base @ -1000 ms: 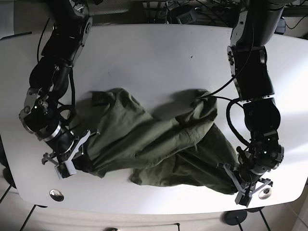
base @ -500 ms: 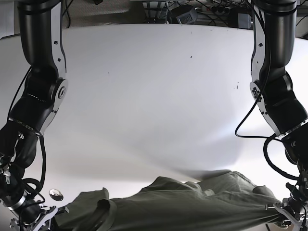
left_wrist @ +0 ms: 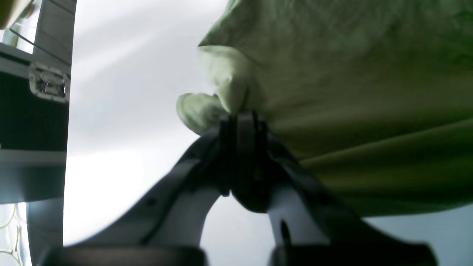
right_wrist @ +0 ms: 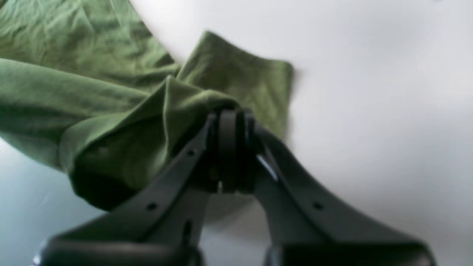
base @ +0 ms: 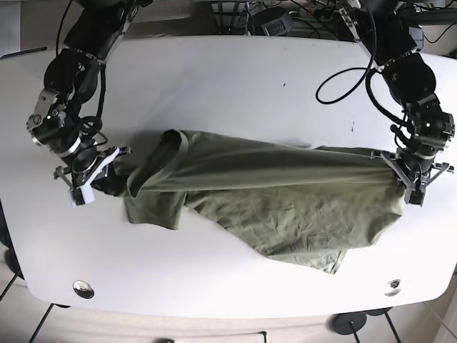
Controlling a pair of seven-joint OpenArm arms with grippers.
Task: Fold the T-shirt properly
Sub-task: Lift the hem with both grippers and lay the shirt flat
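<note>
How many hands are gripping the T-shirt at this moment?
2. The right hand is shut on the T-shirt at its end on the base view's left; the left hand pinches the opposite end on that view's right. The cloth is stretched between them.

White table (base: 235,86) filled the base view. 2 round metal fittings sat near its front edge: 1 left (base: 83,289), 1 right (base: 390,286). Cables (base: 285,16) lay behind it.
</note>
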